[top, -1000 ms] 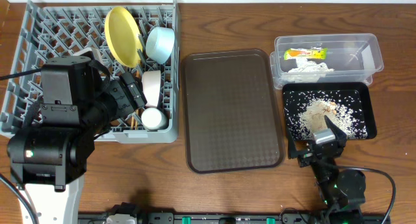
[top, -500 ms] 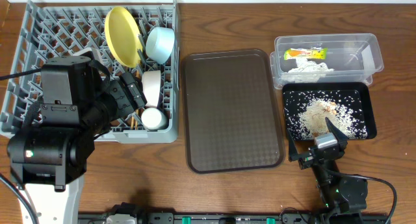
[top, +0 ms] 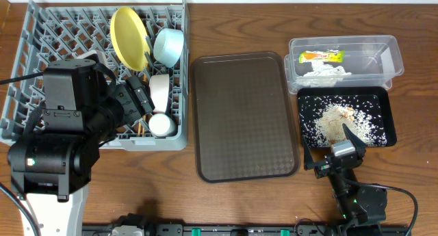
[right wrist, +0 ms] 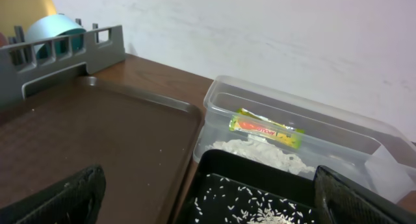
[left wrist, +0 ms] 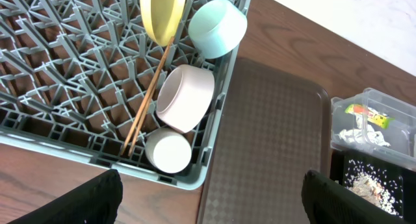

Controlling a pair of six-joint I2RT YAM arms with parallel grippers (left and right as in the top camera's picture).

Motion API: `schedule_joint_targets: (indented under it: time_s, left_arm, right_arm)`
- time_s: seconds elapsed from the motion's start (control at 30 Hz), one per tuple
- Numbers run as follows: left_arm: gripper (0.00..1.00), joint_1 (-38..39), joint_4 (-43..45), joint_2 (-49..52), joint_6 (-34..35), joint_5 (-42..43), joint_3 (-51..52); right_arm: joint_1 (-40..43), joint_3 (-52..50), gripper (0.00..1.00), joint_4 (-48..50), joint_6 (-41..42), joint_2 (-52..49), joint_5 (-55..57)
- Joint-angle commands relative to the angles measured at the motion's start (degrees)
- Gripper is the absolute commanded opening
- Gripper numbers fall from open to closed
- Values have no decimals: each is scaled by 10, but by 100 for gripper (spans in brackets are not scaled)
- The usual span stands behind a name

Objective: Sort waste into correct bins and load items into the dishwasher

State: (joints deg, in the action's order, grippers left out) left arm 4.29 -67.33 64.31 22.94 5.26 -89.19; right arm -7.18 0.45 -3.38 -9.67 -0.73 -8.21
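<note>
Wood table (top: 239, 31): dishes (top: 159, 92) sit in grey rack (top: 61, 37); wrapper (top: 321, 56) + tissue (top: 325, 72) in clear tub (top: 391, 58); rice (top: 335, 120) in black tray (top: 391, 120). L fingers (left wrist: 97, 198) & R fingers (right wrist: 65, 198) apart, empty. R fingers well above tray rim, so a nudge would not touch it.

Left arm (top: 60, 130) bulky black, white base (top: 51, 212); right arm (top: 350, 191) slim black; fingers (left wrist: 94, 198) black.

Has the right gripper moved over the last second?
Yes, slightly. In the overhead view the right gripper has moved only a touch, still at the near rim of the black tray, which has not shifted.
</note>
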Motion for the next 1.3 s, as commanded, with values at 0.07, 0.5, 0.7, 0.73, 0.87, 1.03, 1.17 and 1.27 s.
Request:
schedule_joint_targets:
  time_s: [0.07, 0.5, 0.7, 0.73, 0.87, 1.03, 1.17, 1.27]
  left_arm:
    - [88, 1, -2, 0, 5, 1, -7]
    - [88, -1, -1, -16, -29, -43, -5]
    - [88, -35, 63, -95, -47, -76, 64]
    - [88, -45, 86, -117, -59, -76, 92]
    - [88, -68, 179, -212, -101, -72, 216]
    - [88, -77, 324, -336, -122, -72, 386]
    - [88, -78, 450, -428, -127, -72, 524]
    - [88, -78, 540, -487, -140, -72, 624]
  right_arm:
    - [3, -1, 99, -1, 6, 4, -6]
    - [3, -1, 99, -1, 6, 4, -6]
    - [3, -1, 99, -1, 6, 4, -6]
    - [3, -1, 99, -1, 6, 4, -6]
    - [3, -1, 99, -1, 6, 4, -6]
    - [3, -1, 99, -1, 6, 4, -6]
    - [3, -1, 99, -1, 6, 4, -6]
    - [3, -1, 99, -1, 6, 4, -6]
